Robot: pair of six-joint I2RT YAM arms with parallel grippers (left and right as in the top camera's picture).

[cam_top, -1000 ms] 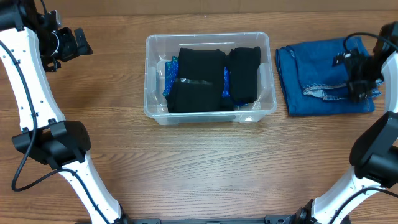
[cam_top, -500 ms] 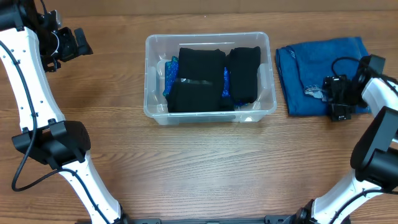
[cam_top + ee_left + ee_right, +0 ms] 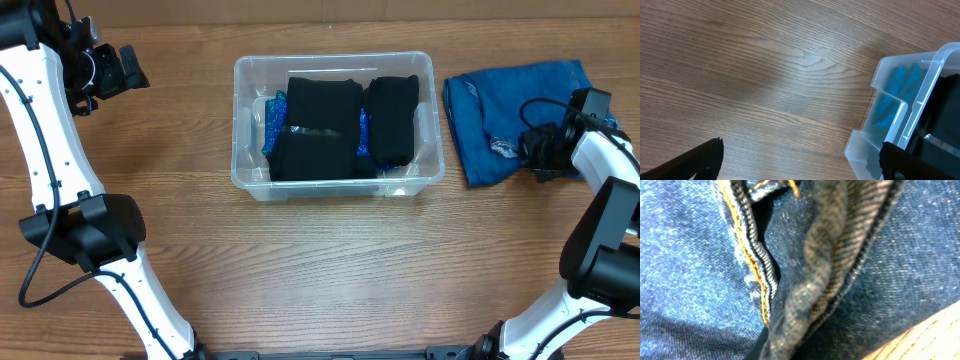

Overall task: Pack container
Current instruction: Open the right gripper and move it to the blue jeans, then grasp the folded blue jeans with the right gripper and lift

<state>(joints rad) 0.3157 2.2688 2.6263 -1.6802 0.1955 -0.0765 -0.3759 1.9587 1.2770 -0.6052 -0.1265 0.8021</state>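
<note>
container (image 3: 240, 130): clear bin, upright, mid-table, between the two arms
inside it: folded black clothes (image 3: 322, 128) fill most of it; a blue bit (image 3: 268, 122) is tucked against the left wall
jeans (image 3: 498, 105): folded, flat on the table (image 3: 300, 270) just right of the container, not touching it
left gripper (image 3: 126, 68): far back-left, well apart from the container, holding nothing; jaws spread wide, one dark finger (image 3: 702, 159) at each lower corner of the wrist view
right gripper (image 3: 535, 152): down on the jeans' front right part; its wrist view shows only denim folds and orange stitching, and the jaws are nearly shut, pinching the denim
</note>
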